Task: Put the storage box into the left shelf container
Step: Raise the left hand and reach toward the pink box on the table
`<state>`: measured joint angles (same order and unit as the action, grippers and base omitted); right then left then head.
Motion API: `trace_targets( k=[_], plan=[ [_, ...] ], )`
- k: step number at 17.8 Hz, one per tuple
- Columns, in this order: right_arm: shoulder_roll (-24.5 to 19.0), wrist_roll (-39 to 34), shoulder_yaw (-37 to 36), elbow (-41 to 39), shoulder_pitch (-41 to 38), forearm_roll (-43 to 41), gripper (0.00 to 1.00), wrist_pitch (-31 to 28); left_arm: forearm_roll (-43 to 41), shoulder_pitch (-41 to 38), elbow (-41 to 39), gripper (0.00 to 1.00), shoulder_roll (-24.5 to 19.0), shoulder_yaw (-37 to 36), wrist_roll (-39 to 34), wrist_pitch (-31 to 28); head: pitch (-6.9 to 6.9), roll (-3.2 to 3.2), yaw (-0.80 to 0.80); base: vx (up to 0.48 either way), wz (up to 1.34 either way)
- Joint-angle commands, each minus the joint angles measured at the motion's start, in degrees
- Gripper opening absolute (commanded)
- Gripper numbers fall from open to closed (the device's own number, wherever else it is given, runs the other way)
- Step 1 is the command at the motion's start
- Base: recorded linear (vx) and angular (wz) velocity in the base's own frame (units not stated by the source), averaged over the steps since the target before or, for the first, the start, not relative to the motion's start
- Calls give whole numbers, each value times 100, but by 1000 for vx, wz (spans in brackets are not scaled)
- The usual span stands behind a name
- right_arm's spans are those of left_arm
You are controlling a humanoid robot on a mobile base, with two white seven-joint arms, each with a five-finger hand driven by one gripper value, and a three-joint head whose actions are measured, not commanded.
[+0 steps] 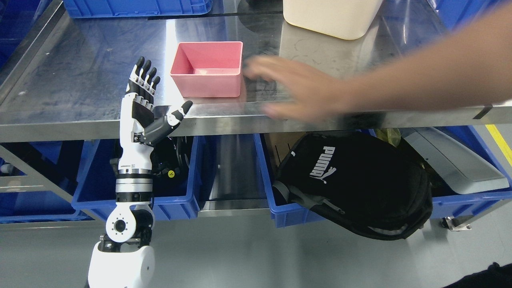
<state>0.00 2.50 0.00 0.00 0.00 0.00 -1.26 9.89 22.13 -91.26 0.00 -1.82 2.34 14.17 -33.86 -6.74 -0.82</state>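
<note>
Storage box: I see a small pink storage box [208, 69], open at the top, rectangular, with walls that slope in toward a narrower floor. The plastic looks matte and plain; its inside holds nothing that I can make out.
Where the box sits: it stands upright on the steel table [80, 72], just to the right of my left robot hand and a little beyond its fingertips, near the table's front edge. It is not touching the robot hand.
Left robot hand: my left robot hand [146, 104] is raised in front of the table edge, palm turned toward the box. Its four black-tipped fingers [143, 78] point straight up and lie close together, the thumb juts out to the right toward the box's near corner. It is fully open and has hold of nothing.
Right robot hand: I have no sight of it.
Person: a bare arm [432, 76] reaches in from the right, and its hand [296, 90], blurred, lies flat over the table just right of the box, close to the box's right wall; I cannot tell whether it touches.
Behind the box: a cream bin [332, 18] stands farther back and to the right, a blue crate [136, 8] at the far left.
Below the table: a blue shelf container [176, 204] sits directly behind my wrist, another blue container [288, 212] to the right holds a black backpack [356, 188].
</note>
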Motion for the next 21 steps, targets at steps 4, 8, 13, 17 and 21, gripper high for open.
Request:
trace_targets(
  k=[4,8,13,17,21],
  plan=[
    [100,-4,-27,-100,-53,9,100,3,-101,686,56,100,-100,1139,1136,-431,0,0,0,0,0],
    [100,-4,-27,-100,-53,9,100,3,-110,1801,301,100,-684,1272,2381,-1108,0,0,0,0,0],
    [100,-4,-27,-100,-53,9,100,3,-1152,3103,1162,100,-1265,852,4306,-1391,0,0,0,0,0],
    [100,-4,-27,-100,-53,9,100,3,-2419,3342,1330,98,-1783,-255,5687,-1400,0,0,0,0,0],
    [100,-4,-27,-100,-53,9,100,3,-3141,3649,1768,98,-1899,-810,5936,-1400,0,0,0,0,0]
  ],
)
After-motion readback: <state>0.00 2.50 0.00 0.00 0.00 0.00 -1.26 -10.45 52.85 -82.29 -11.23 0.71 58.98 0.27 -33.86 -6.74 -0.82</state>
